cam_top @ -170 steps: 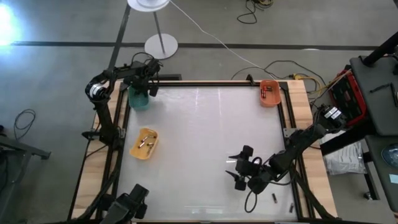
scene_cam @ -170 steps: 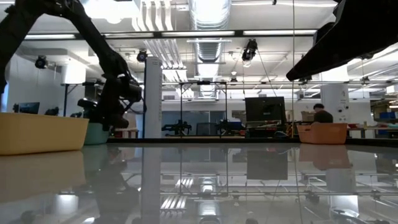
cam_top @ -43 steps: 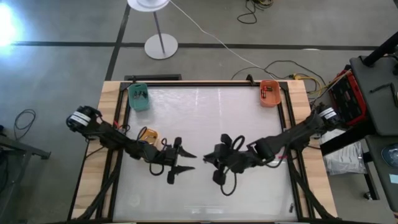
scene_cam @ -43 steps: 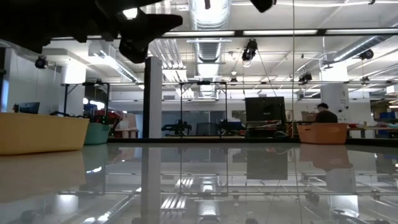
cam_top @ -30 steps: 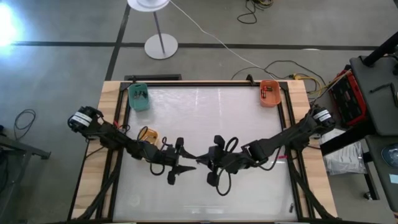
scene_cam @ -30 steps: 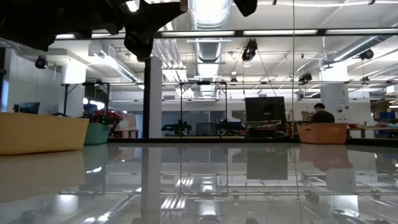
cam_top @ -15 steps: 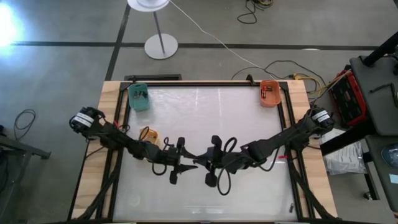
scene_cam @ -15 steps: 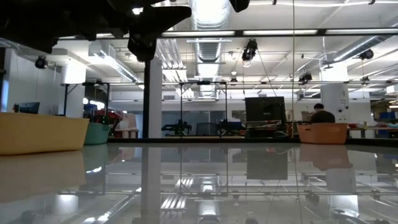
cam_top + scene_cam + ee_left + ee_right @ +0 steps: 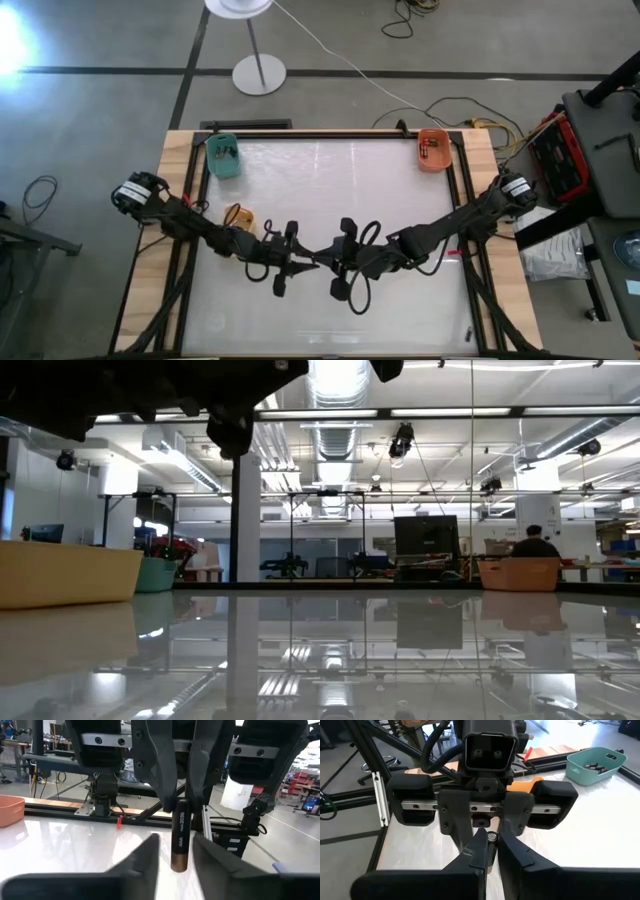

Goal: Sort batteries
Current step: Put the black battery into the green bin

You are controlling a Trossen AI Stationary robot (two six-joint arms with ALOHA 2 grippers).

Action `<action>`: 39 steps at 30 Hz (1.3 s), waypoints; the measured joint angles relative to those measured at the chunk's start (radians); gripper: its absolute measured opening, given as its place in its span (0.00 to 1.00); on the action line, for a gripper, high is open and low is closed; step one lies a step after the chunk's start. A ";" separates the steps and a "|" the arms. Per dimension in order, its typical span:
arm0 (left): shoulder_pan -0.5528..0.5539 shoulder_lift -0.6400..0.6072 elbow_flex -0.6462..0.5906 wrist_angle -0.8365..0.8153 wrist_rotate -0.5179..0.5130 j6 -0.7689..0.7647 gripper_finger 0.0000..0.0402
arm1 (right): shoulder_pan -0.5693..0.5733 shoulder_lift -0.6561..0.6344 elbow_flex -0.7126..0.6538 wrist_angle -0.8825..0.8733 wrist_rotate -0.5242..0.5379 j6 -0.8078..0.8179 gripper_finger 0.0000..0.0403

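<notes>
Above the table's middle, both grippers meet tip to tip. My right gripper (image 9: 328, 262) is shut on a dark battery (image 9: 180, 837) with a copper-coloured lower end. My left gripper (image 9: 303, 263) faces it, open. Its two fingers (image 9: 150, 857) stand close on either side of the battery's lower half, with a narrow gap on each side. Other batteries lie in the teal bin (image 9: 222, 157) at the far left and in the orange bin (image 9: 434, 149) at the far right. The yellow bin (image 9: 237, 216) is partly hidden under my left arm. My right gripper pinches the battery's upper end (image 9: 180, 806) between its two fingertips, reaching in from the table's right and slanting a little downward. The battery hangs roughly upright below the fingertips with its copper end (image 9: 179, 862) down, lifted clear of the table. Its top end (image 9: 492, 837) shows between the fingers.
The glossy white tabletop (image 9: 400, 200) is framed by black rails and a wooden border. In the low view the yellow bin (image 9: 65, 573), teal bin (image 9: 155, 574) and orange bin (image 9: 518, 573) stand along the table's edges. A lamp stand (image 9: 259, 72) is beyond the far edge.
My right gripper has carried the battery a little toward the table's left, up to my left gripper's fingers. Since then both arms have stayed almost still above the middle of the table.
</notes>
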 joint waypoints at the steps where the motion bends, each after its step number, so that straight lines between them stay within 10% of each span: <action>1: 0.000 0.000 0.003 -0.003 0.000 -0.002 0.20 | 0.000 0.000 0.000 0.000 0.000 0.000 0.04; 4: -0.001 -0.001 0.005 0.000 0.000 -0.027 0.05 | 0.000 0.000 0.000 0.000 0.002 -0.003 0.04; 21: 0.005 -0.027 0.004 -0.134 -0.063 -0.078 0.04 | 0.043 -0.051 0.116 -0.075 0.001 -0.115 0.44; 30: 0.167 -0.296 0.029 -0.846 -0.160 -0.253 0.04 | 0.188 -0.036 0.159 -0.479 0.258 0.056 0.48; 39: 0.840 -0.408 0.278 -1.885 -0.171 -0.479 0.03 | 0.275 0.106 0.148 -0.759 0.259 0.328 0.41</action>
